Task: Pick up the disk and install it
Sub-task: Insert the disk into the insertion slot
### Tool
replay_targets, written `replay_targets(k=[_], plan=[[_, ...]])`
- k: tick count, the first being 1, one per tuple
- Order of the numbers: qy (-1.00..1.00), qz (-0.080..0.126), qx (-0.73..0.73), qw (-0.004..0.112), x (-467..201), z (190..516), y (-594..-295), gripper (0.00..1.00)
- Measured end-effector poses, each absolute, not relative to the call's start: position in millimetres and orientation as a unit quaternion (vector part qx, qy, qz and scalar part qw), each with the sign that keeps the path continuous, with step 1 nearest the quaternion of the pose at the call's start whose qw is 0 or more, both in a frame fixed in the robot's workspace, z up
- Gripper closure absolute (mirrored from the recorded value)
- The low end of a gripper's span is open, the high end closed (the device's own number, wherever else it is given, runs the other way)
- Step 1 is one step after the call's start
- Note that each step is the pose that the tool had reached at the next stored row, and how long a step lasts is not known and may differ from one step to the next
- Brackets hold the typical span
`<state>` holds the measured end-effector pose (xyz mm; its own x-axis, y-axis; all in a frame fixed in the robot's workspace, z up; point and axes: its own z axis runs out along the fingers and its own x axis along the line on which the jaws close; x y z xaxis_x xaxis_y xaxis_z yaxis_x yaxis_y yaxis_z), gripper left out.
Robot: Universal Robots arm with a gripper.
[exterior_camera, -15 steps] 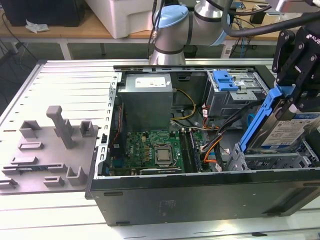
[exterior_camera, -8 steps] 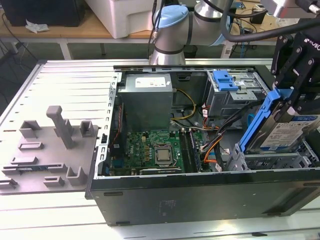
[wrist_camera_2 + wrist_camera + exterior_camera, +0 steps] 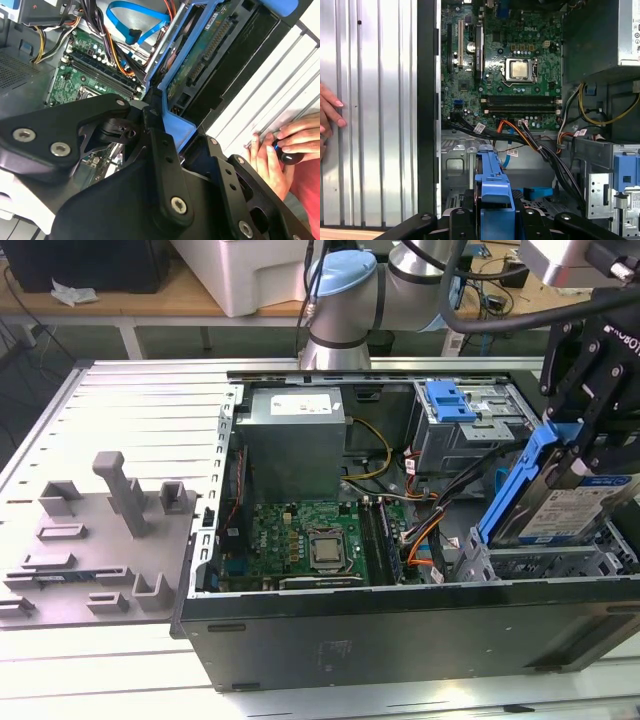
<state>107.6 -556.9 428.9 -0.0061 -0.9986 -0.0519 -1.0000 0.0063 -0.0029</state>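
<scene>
While the black pincer (image 3: pixel 572 440) opens around its blue plastic rail (image 3: pixel 520 480), the flat silver disk (image 3: pixel 580 505) tilts over the open case (image 3: pixel 400 630).

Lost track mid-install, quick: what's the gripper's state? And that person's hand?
Gripper: partly open and opening, around the disk's blue rail.
Person's hand: resting on the table.

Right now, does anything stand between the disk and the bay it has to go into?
Nothing visible blocks it. The pincer is opening around the disk's blue rail; the disk hangs tilted, lower edge at the grey bay. Cables lie beside the bay, toward the exterior view's left, not under the disk.
</scene>
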Motion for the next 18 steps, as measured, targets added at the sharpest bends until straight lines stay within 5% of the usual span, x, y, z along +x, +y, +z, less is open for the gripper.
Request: replay_targets(k=[18], plan=[[0.709,0.017,-0.705,0.019,107.6,415.8,-556.9,0.64]])
